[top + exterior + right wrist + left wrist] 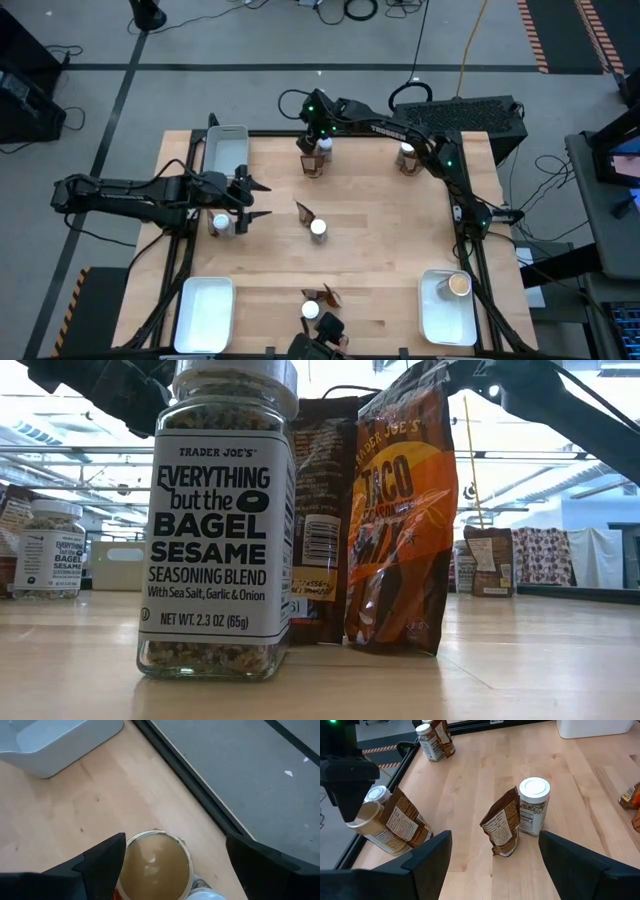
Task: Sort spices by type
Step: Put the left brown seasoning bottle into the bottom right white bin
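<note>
Pick step in hand: right tool [172, 865] is poised, fingers wide, above tan-lidded jar [156, 865] at far edge of wooden counter [380, 230].
Next: lowered and closed on lid. Left tool [256, 200], also wide, waits beside white-lidded jar [221, 224].

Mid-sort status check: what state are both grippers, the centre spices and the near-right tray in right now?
Left gripper: open, holding nothing.
Right gripper: open, over the far tan-lidded jar, not closed on it.
Centre white-lidded jar: upright, lid on.
Centre sachet: standing on edge beside that jar.
Near-right tray: holds one sorted tan-lidded jar, upright.
</note>
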